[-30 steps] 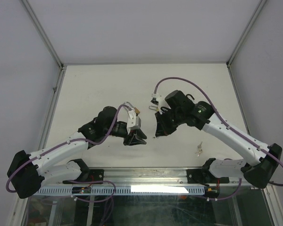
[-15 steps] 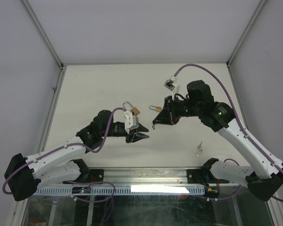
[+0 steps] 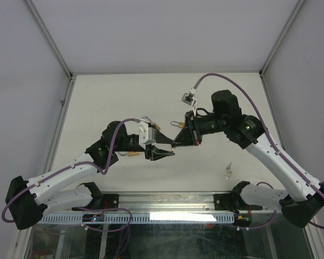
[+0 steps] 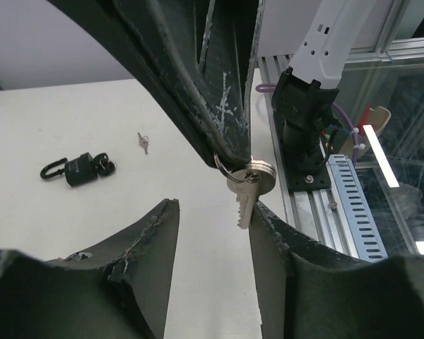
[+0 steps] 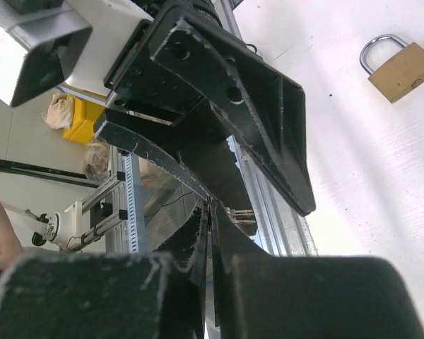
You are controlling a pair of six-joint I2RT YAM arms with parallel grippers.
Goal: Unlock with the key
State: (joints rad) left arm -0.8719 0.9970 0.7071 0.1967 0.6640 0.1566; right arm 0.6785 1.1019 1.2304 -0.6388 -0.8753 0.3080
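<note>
Two grippers meet mid-table: the right gripper (image 3: 176, 143), clenched, pinches the key (image 4: 246, 191) by its ring, dangling it between the parted, empty jaws of the left gripper (image 4: 212, 212). Likely a handover; next the left must close squarely on the bow. At eleven o'clock beyond, the brass padlock (image 5: 403, 67) lies partly hidden from overhead, keyhole unreadable.

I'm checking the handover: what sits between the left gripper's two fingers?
The key, hanging from the shut right gripper, is in the gap of the open left gripper. The left wrist view shows it.
</note>
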